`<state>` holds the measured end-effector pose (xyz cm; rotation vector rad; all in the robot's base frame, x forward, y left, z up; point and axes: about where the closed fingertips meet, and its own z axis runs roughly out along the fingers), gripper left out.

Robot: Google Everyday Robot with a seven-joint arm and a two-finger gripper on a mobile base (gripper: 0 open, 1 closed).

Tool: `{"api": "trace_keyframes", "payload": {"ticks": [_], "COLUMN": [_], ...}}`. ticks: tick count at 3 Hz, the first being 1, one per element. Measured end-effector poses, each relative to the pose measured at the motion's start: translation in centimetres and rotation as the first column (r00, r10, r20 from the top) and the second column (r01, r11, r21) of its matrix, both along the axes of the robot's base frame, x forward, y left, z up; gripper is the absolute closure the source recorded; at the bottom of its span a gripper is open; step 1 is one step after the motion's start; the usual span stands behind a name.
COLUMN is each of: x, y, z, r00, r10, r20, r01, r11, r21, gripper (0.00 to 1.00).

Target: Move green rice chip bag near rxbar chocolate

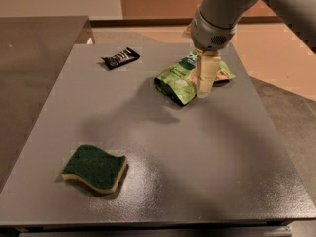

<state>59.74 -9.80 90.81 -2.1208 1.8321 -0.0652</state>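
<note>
The green rice chip bag lies on the grey table at the far right of its middle. The rxbar chocolate, a small black wrapper with white lettering, lies at the far left, well apart from the bag. My gripper comes down from the upper right, its pale fingers pointing down over the bag's middle and hiding part of it. I cannot tell whether it touches the bag.
A dark green sponge with a yellow base lies near the front left. A darker counter adjoins the table on the left. The table's right edge runs close to the bag.
</note>
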Motion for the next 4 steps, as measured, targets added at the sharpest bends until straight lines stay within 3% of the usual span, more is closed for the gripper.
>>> {"api": "trace_keyframes", "payload": {"ticks": [1, 3, 4], "x": [1.8, 3.5, 3.9], "y": [1.3, 1.3, 1.1], "z": [-2.2, -5.0, -5.6], "r00": [0.9982, 0.9923, 0.9917], "r10": [0.047, 0.082, 0.080], "r20": [-0.037, -0.093, -0.101], "r01": [-0.047, -0.086, -0.087], "r11": [0.999, 0.996, 0.994], "r21": [0.005, -0.037, -0.068], "gripper": [0.00, 0.00, 0.17]}}
